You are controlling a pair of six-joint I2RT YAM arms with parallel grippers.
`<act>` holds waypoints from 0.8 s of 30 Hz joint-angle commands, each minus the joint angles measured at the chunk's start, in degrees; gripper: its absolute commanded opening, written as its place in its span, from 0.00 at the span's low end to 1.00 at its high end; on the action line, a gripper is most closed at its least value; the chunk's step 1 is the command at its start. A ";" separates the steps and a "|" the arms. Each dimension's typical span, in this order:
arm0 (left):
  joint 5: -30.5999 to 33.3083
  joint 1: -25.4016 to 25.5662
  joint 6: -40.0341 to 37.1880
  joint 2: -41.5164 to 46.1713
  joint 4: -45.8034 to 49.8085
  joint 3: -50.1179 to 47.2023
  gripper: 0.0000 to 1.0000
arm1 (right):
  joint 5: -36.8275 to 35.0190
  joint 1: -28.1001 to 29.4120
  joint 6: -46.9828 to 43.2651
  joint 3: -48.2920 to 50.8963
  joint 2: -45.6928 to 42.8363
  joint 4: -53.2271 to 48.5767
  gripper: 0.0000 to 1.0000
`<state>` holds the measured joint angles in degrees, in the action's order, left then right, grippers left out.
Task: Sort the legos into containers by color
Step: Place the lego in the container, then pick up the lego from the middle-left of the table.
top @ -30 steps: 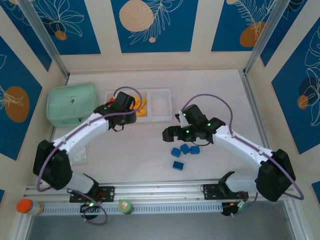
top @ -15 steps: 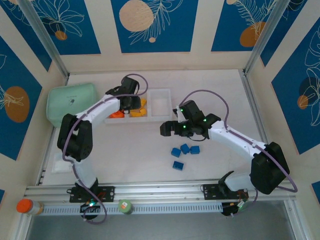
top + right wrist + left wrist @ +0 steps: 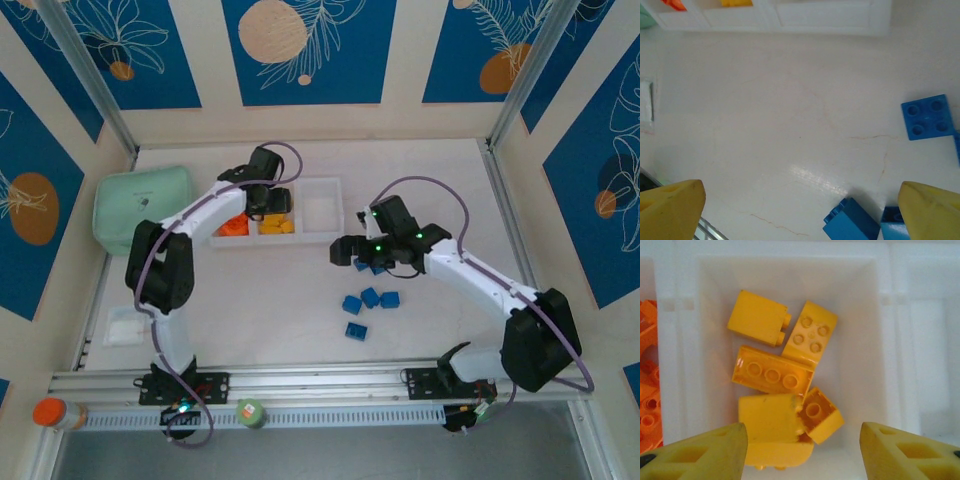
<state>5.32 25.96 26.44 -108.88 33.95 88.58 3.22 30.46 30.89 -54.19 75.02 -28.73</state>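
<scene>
My left gripper (image 3: pixel 268 203) hangs over the middle compartment of the white tray (image 3: pixel 322 210), jaws open and nothing between the yellow fingers (image 3: pixel 705 452). Several yellow legos (image 3: pixel 772 375) lie loose on that compartment's floor, directly under my left gripper (image 3: pixel 802 455). Orange-red legos (image 3: pixel 234 226) fill the left compartment, and the right one holds nothing. My right gripper (image 3: pixel 342 252) is open and low over the table, just left of several blue legos (image 3: pixel 370 298). In the right wrist view, blue legos (image 3: pixel 927 116) lie ahead and beside the right finger (image 3: pixel 932 210).
A mint-green pouch (image 3: pixel 143 207) sits left of the tray. A small white pad (image 3: pixel 124 326) lies near the left arm's base. An orange-capped jar (image 3: pixel 50 412) and a green-capped one (image 3: pixel 250 412) stand by the front rail. Bare tabletop (image 3: pixel 790 115) stretches between tray and blue legos.
My left gripper moved in over the middle compartment and opened, leaving a yellow piece there. My right gripper shifted slightly back.
</scene>
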 commanded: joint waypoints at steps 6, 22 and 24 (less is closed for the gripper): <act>-1.88 12.15 5.58 17.08 1.33 -12.68 0.67 | 0.52 -5.40 1.94 7.03 -13.81 -8.62 0.99; 1.36 44.61 31.16 17.06 -3.64 -21.83 0.78 | 7.57 -19.09 1.98 15.22 -23.04 -12.43 0.99; 1.44 46.46 31.64 13.88 -2.62 -19.91 0.80 | 7.93 -19.92 1.89 15.52 -22.61 -12.07 0.99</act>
<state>6.02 70.37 54.24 -91.46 31.46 65.84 7.97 11.46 33.23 -39.57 51.99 -40.51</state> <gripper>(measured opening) 0.790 0.992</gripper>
